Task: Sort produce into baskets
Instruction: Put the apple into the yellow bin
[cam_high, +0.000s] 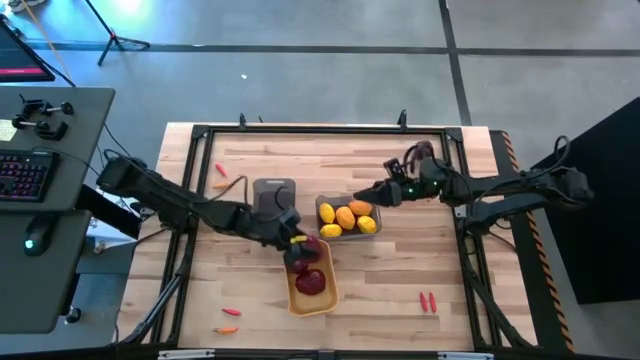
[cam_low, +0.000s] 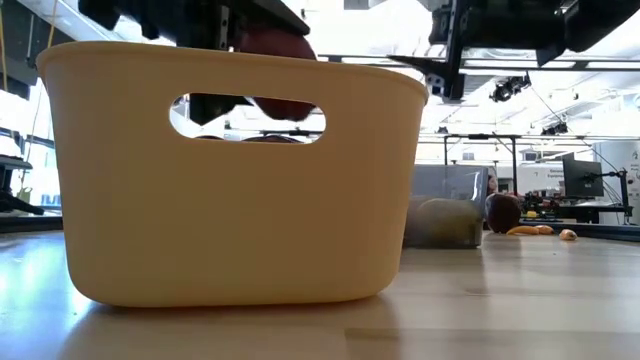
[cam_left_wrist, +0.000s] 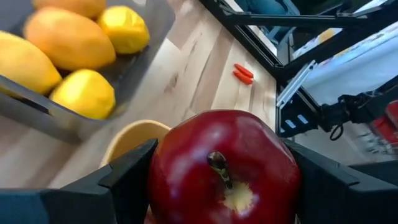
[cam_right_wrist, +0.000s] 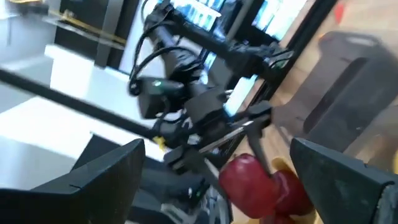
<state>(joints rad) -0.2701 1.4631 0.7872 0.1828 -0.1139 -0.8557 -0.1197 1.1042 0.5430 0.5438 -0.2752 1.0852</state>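
My left gripper (cam_high: 298, 246) is shut on a dark red apple (cam_left_wrist: 224, 171) and hovers over the far end of the yellow-orange basket (cam_high: 312, 288). Another dark red fruit (cam_high: 312, 282) lies inside that basket. Beside it, a dark grey basket (cam_high: 322, 206) holds several yellow and orange oval fruits (cam_high: 346, 219). A second grey basket (cam_high: 273, 192) stands to the left of it. My right gripper (cam_high: 362, 198) stands open above the far right corner of the fruit-filled grey basket, with nothing between its fingers (cam_right_wrist: 112, 177). My left gripper pinches the apple by its two opposite sides (cam_left_wrist: 163, 180) between its two fingers (cam_left_wrist: 127, 177). The stem end (cam_left_wrist: 219, 165) faces back toward the wrist. The fingers come from the table's left, slanting downward. The apple is lifted clear, just above the yellow-orange basket's rim (cam_low: 275, 45).
Small chili peppers and carrots lie loose on the wood: two at the far left (cam_high: 220, 178), two near the front left edge (cam_high: 228, 320), and two red ones at the front right (cam_high: 428, 301). The table's black frame rails (cam_high: 320, 129) run along its edges.
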